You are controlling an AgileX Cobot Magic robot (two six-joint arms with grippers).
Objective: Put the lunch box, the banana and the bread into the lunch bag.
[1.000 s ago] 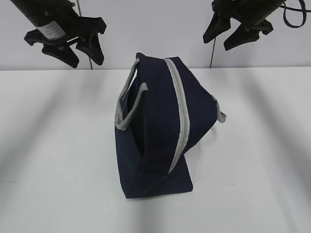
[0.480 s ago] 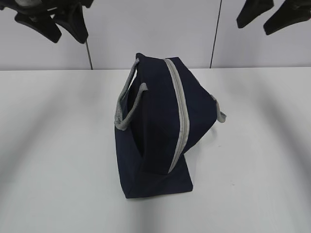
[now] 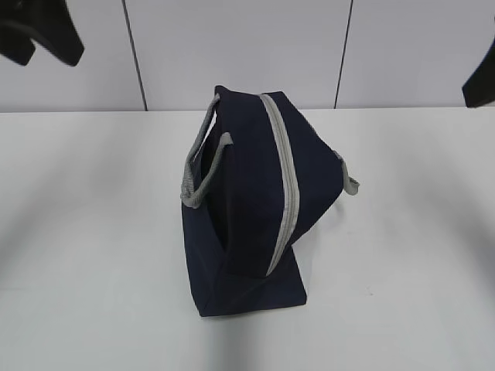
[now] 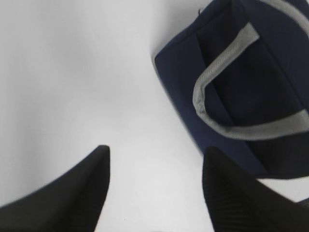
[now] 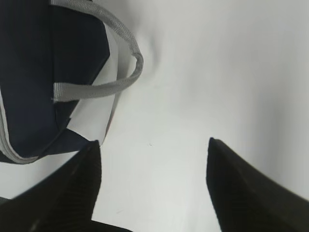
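- The lunch bag (image 3: 259, 201) is seen standing near the middle of the white tabletop (image 3: 93, 232), well clear of all its edges, with its navy fabric drawn up to a closed ridge.
- A grey zipper (image 3: 288, 185) is shown running along that ridge from the far end down toward the near end; it appears closed along its visible length.
- One grey webbing handle (image 3: 199, 166) is seen hanging on the bag's left side, and the tip of a second handle (image 3: 351, 182) shows at its right side.
- In the right wrist view a white side panel (image 5: 94, 116) is visible beneath the handle.
- The left gripper (image 4: 154, 193) is held above the tabletop, just left of the bag; its fingers (image 4: 67, 193) are spread apart, with nothing between them.
- The right gripper (image 5: 154, 188) is held above the tabletop to the bag's right; its fingers (image 5: 251, 188) are likewise spread apart and hold nothing.
- In the exterior view only dark fragments of the grippers are seen at the upper left and right edges, well apart from the bag.
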